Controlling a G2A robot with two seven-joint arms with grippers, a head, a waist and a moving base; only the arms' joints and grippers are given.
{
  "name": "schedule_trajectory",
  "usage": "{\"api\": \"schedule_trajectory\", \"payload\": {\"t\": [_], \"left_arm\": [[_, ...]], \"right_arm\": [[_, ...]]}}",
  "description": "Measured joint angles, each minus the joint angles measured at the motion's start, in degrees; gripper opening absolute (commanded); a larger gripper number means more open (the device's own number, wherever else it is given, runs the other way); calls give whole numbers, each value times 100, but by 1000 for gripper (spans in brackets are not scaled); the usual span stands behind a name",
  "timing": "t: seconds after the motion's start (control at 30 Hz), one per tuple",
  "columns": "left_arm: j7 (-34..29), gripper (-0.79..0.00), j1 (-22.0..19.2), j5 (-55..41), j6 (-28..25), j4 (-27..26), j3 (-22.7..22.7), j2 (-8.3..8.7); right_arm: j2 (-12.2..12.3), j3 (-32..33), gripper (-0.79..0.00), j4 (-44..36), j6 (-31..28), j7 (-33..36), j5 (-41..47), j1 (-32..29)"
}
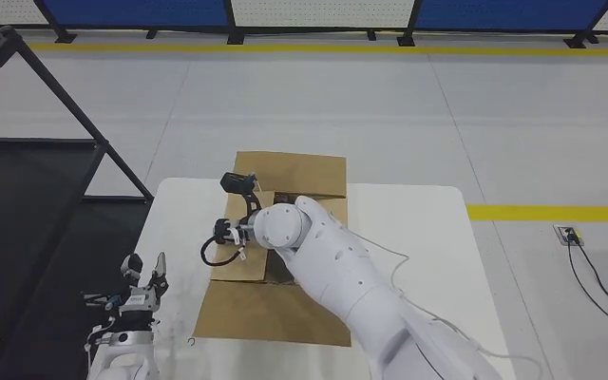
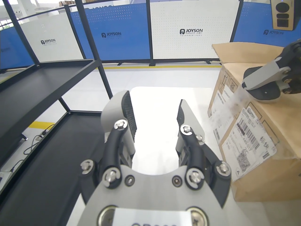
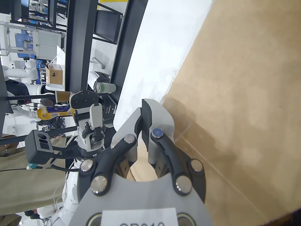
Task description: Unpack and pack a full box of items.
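R gripper (image 3: 142, 109) clamped on clear tape strip at top edge of cardboard box (image 1: 285, 171), mid-table (image 1: 418, 228). L gripper (image 2: 154, 104) fingers spread, holding nothing, at table's near-left edge, well apart from box. Step prob. opening the box for unpack. Next: fold flap outward, then reach inside.

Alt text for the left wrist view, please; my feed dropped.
The open left gripper hangs over the white table, beside a cardboard box. At the box's top edge, the right gripper is shut on a clear tape strip. Black shelves stand opposite.
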Motion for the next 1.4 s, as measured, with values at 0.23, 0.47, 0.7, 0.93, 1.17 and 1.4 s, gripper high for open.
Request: {"api": "schedule_trajectory", "payload": {"t": [0.23,0.47,0.7,0.93,1.17,1.4], "left_arm": [[67,-339,250,-135,91,-272,-84,-17],[122,-292,351,-107,74,-460,-14,-33],[182,0,866,-104,-1297,-846,-305,63],[-89,0,1568,-130,-3108,-1223,-999,220],[-513,0,1940,-29,-4082,-1524,-1316,316],[-833,0,1994,203,-4354,-1707,-1299,371]], "right_arm": [[69,171,-785,-20,-191,33,84,62],[240,422,-785,13,-430,-96,174,263],[693,969,-422,532,-1120,66,676,688],[1263,1347,0,1248,-1820,-89,1095,1068],[1515,1407,0,1326,-2005,35,1172,1096],[1521,1418,0,1272,-1991,-28,1186,1046]]}}
